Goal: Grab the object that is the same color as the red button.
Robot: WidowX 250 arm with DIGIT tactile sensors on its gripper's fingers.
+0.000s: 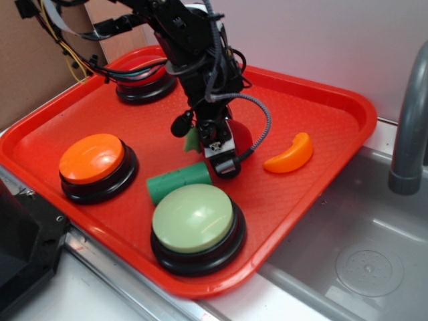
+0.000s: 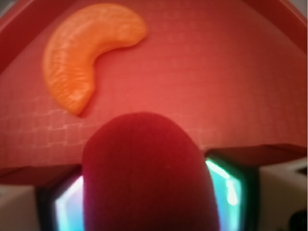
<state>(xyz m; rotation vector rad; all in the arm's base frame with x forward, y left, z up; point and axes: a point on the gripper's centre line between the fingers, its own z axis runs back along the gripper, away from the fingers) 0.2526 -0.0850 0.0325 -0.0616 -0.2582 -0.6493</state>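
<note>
- Our claw (image 1: 217, 144) is closing on the red fruit (image 2: 147, 173).
- The fuzzy skin may slip if we lift fast.
- It could fall beside the orange crescent (image 2: 86, 57).

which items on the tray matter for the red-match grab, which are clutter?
Job:
- dark red toy fruit, between the gripper fingers
- red button, colour reference, back of tray

Clutter:
- orange slice toy
- green cylinder
- orange button
- pale green button
</note>
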